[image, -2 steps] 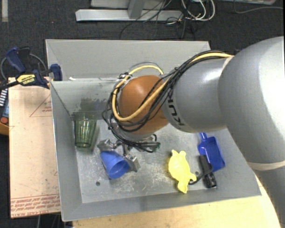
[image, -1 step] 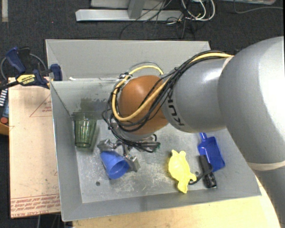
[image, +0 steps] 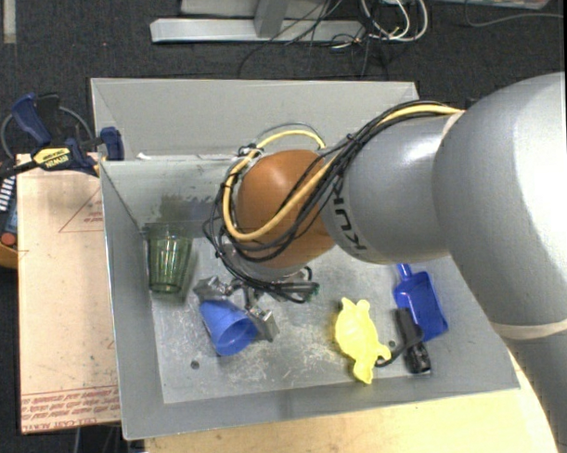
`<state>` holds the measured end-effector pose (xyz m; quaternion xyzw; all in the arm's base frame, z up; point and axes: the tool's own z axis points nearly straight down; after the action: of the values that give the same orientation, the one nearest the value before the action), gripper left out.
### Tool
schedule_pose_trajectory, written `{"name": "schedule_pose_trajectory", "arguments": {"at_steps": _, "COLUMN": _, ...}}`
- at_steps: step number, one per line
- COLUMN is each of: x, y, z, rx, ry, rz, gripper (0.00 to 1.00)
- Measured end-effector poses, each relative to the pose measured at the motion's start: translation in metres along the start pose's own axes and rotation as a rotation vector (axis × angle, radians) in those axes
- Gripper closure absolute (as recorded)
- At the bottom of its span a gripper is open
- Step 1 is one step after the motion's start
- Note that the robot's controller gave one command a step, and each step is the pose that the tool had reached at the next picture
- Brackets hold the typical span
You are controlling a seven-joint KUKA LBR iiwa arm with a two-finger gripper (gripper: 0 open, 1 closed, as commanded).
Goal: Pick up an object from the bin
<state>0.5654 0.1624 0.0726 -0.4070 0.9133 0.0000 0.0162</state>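
Note:
My gripper [image: 236, 306] hangs under the orange dome, left of the bin's middle, with its two metal fingers [image: 263, 323] spread apart. A small blue cup [image: 228, 331] lies on its side right below them, its narrow end by the left finger and its rim by the right one. Whether the fingers touch the cup I cannot tell. A green see-through cup [image: 169, 262] lies on its side a little to the left, by the bin's left wall.
A yellow rubber toy [image: 355, 339] lies to the right on the bin floor. Beyond it, against the right wall, rests a blue scoop [image: 419, 303] with a black object beside it. The arm and its cables cover the bin's back right.

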Motion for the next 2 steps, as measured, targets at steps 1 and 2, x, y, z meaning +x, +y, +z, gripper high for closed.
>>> {"name": "schedule_pose_trajectory", "arguments": {"at_steps": 1, "x": 0.0, "y": 0.0, "z": 0.0, "rx": 0.0, "ry": 0.0, "rz": 0.0, "gripper": 1.0}}
{"name": "schedule_pose_trajectory", "arguments": {"at_steps": 2, "x": 0.0, "y": 0.0, "z": 0.0, "rx": 0.0, "ry": 0.0, "rz": 0.0, "gripper": 1.0}}
